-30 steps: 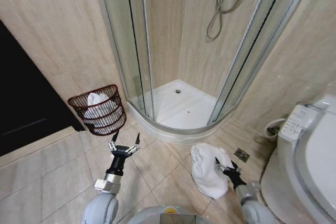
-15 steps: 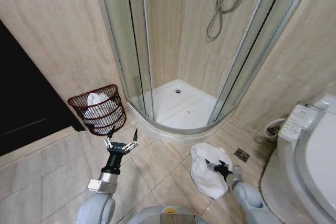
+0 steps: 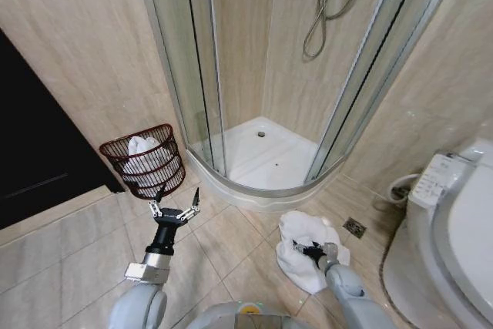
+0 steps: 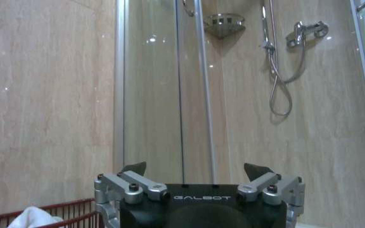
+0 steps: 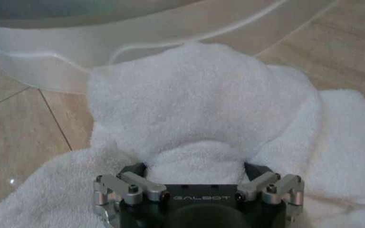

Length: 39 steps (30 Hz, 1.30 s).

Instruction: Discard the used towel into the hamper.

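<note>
The used towel [image 3: 299,229] lies crumpled and white on the tiled floor in front of the shower. My right gripper [image 3: 308,250] is down on it. In the right wrist view the right gripper [image 5: 196,167] is open, with a raised fold of the towel [image 5: 189,104] between its fingers. The hamper [image 3: 146,166], a dark red-brown wire basket, stands against the wall to the left with a white cloth [image 3: 140,145] inside. My left gripper [image 3: 175,207] hovers open just in front of the hamper. In the left wrist view the left gripper [image 4: 195,167] faces the shower wall, the hamper's rim [image 4: 68,209] beside it.
A curved glass shower enclosure [image 3: 204,75] with a raised white tray [image 3: 262,190] stands straight ahead. A toilet [image 3: 454,221] is at the right, a floor drain [image 3: 354,226] beside the towel. A dark doorway [image 3: 31,144] opens at the left.
My right gripper has moved leftward onto the middle of the towel. The left gripper has shifted slightly left, still open.
</note>
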Tool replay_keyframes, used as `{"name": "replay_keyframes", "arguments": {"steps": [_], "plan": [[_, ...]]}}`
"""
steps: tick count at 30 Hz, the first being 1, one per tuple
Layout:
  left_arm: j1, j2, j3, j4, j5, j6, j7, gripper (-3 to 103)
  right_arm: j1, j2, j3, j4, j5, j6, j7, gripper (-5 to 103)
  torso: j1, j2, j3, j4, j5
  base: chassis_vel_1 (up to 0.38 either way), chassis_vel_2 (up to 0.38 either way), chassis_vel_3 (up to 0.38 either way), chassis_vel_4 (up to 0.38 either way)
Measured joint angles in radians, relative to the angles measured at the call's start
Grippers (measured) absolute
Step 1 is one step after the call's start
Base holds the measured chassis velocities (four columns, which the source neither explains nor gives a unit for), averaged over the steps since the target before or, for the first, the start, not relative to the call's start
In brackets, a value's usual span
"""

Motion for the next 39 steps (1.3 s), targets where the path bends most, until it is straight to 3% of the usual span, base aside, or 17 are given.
{"name": "replay_keyframes", "arguments": {"steps": [9, 13, 15, 18, 19, 24, 26, 31, 39], "plan": [[-0.025, 0.005, 0.004, 0.029, -0.004, -0.001, 0.0, 100, 0.01, -0.001, 0.019, -0.036, 0.015, 0.033, -0.02, 101, 0.0, 0.0, 0.0, 0.0, 0.0001, 0.0, 0.0, 0.0, 0.0], [-0.038, 0.011, 0.007, 0.036, -0.005, 0.007, 0.001, 100, 0.012, 0.0, 0.026, -0.042, 0.016, 0.039, -0.028, 91, 0.0, 0.0, 0.0, -0.0001, 0.0, 0.0, 0.0, 0.0, 0.0], [-0.042, 0.012, 0.008, 0.037, -0.006, 0.011, 0.002, 100, 0.012, 0.001, 0.027, -0.043, 0.017, 0.041, -0.031, 91, 0.0, 0.0, 0.0, -0.0002, -0.0001, 0.0, 0.0, 0.0, 0.0], [-0.053, 0.016, 0.012, 0.041, -0.007, 0.018, 0.004, 100, 0.011, 0.001, 0.033, -0.048, 0.018, 0.05, -0.04, 74, 0.0, 0.0, 0.0, -0.0002, -0.0001, 0.0, 0.0, 0.0, 0.0], [-0.053, 0.016, 0.012, 0.041, -0.007, 0.018, 0.004, 100, 0.011, 0.001, 0.033, -0.048, 0.018, 0.05, -0.04, 74, 0.0, 0.0, 0.0, -0.0002, -0.0001, 0.0, 0.0, 0.0, 0.0], [-0.058, 0.019, 0.016, 0.049, -0.008, 0.021, 0.006, 100, 0.008, 0.004, 0.043, -0.048, 0.028, 0.056, -0.04, 52, 0.0, 0.0, 0.0, -0.0002, 0.0, 0.0, 0.0, 0.0, 0.0], [-0.058, 0.019, 0.017, 0.05, -0.008, 0.021, 0.006, 100, 0.008, 0.004, 0.044, -0.048, 0.029, 0.057, -0.04, 52, 0.0, 0.0, 0.0, -0.0001, 0.0, 0.0, 0.0, 0.0, 0.0], [-0.058, 0.017, 0.018, 0.057, -0.008, 0.016, 0.006, 100, 0.004, 0.005, 0.053, -0.05, 0.033, 0.067, -0.04, 26, 0.0, 0.0, 0.0, 0.0002, 0.0003, 0.0, 0.0, 0.0, 0.0], [-0.056, 0.016, 0.018, 0.051, -0.005, 0.013, 0.007, 100, -0.007, 0.014, 0.065, -0.043, 0.036, 0.097, -0.04, 14, 0.0, 0.0, 0.0, 0.0, 0.0003, 0.0, 0.0, 0.0, 0.0]]}}
